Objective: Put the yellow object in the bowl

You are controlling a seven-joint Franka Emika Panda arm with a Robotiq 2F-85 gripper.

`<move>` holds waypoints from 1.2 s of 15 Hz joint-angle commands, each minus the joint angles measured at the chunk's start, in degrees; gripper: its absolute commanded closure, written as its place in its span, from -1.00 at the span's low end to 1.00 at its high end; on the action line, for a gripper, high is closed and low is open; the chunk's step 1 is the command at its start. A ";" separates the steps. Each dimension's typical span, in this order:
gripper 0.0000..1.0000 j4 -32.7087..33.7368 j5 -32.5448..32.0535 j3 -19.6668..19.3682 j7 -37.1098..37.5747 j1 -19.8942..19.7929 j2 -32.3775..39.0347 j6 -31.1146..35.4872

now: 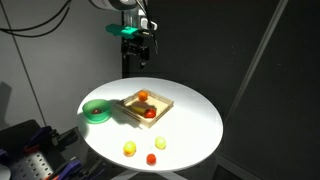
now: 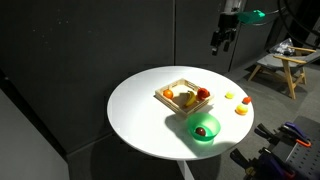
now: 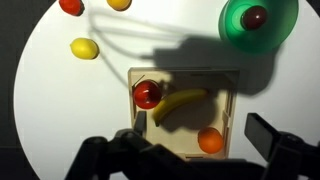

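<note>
A yellow lemon and a rounder, orange-yellow fruit lie on the white table beside the tray. One [image 3: 84,48] [image 1: 160,144] is nearer the tray, the other [image 3: 118,4] [image 1: 130,148] is at the table edge; I cannot tell which is the yellow object. In an exterior view they sit side by side [image 2: 229,96]. The green bowl [image 1: 96,111] [image 2: 204,128] [image 3: 282,22] holds a small dark red ball. My gripper [image 1: 137,50] [image 2: 222,42] [image 3: 200,128] is open and empty. It hangs high above the far side of the table, over the tray.
A square light-wood tray [image 1: 160,101] [image 2: 172,88] [image 3: 236,100] in the table's middle holds a red apple [image 3: 147,94], a banana [image 3: 180,104] and an orange [image 3: 209,141]. A small red piece [image 3: 70,6] [image 1: 151,160] lies by the lemon and the orange-yellow fruit near the table edge.
</note>
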 commanded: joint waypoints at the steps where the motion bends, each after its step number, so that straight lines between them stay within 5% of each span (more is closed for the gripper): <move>1: -1.00 -0.47 -0.38 -0.89 0.11 -1.14 -1.46 -0.47; 18: -1.00 -12.84 -2.09 -4.11 -10.93 -3.44 -3.87 6.99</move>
